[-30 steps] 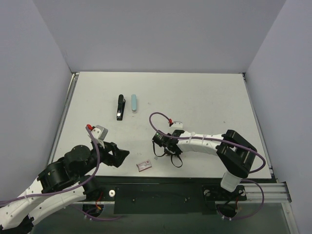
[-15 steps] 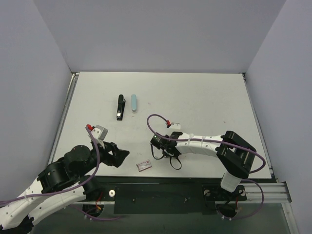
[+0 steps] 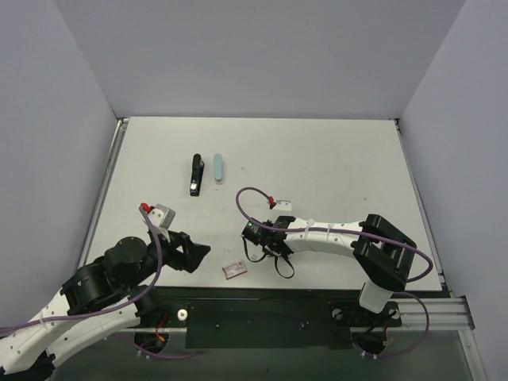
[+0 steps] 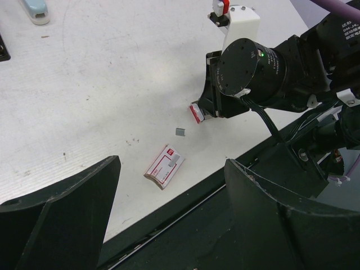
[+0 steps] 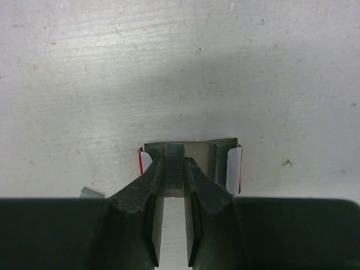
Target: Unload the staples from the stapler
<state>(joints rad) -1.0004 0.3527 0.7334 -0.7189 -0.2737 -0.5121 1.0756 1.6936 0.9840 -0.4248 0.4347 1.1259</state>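
While the right gripper (image 5: 175,162) clamps a grey strip of staples (image 5: 175,149) at the mouth of a small open box (image 5: 200,149), the stapler (image 3: 194,175) lies far off on the left of the table (image 3: 333,159). A pale blue bar (image 3: 217,167) sits just right of it. The left gripper (image 3: 198,255) hangs near, spread wide and empty, beside a red-and-white carton (image 3: 235,270).

Two white arms (image 3: 329,234) with black joints; a purple cable (image 3: 240,198) loops beside the white camera box (image 3: 282,205), red plug (image 3: 271,199) alongside.
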